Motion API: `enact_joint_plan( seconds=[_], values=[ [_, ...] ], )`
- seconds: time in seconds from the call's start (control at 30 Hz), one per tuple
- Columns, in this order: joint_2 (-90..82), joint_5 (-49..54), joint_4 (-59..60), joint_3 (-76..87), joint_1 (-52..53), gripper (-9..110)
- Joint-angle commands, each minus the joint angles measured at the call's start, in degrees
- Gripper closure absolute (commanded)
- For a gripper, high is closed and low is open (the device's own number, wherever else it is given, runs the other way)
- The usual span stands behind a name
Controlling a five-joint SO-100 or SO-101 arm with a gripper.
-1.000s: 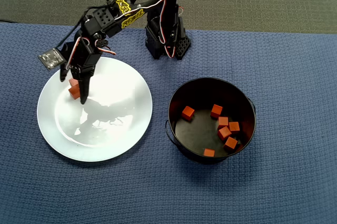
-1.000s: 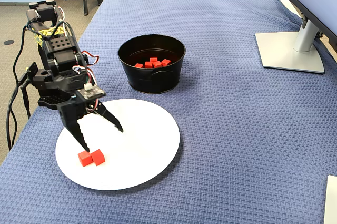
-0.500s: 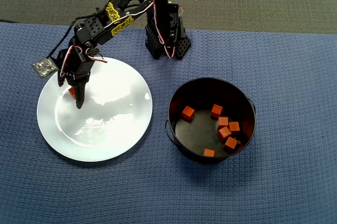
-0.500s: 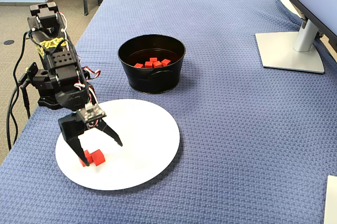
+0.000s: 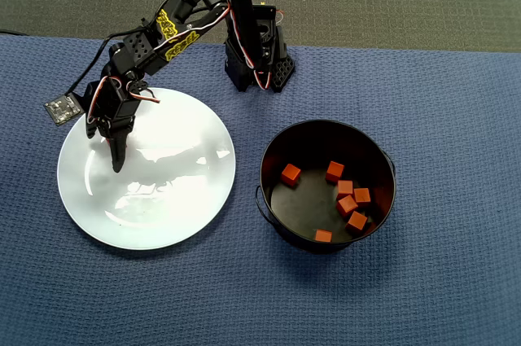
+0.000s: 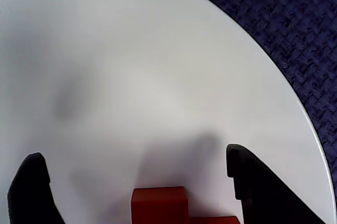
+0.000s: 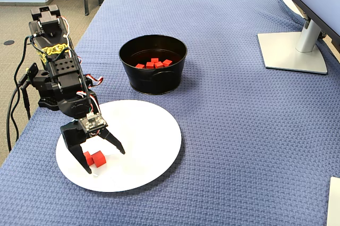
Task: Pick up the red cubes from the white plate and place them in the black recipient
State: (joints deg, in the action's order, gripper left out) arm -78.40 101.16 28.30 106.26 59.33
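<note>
End effector [image 7: 104,161] wide open, lowered astride red cubes [image 7: 95,158] on white plate [image 7: 143,146], gripping nothing.

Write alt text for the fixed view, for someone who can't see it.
An open gripper reaches down over two red cubes on a white plate, one finger on each side. Behind the plate, a black pot holds more red cubes, all on a blue cloth.
</note>
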Motion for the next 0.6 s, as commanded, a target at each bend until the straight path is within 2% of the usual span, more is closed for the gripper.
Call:
enact_joint_plan(
  seconds=[0.0,0.33,0.57],
  values=[
    [-1.1,-1.3,-1.8,-0.9,-0.7,64],
    [-3.1,-3.7,-7.9,7.8,-2.9,64],
    [-3.8,-5.0,-7.7,8.4,-3.6,64]
  ],
)
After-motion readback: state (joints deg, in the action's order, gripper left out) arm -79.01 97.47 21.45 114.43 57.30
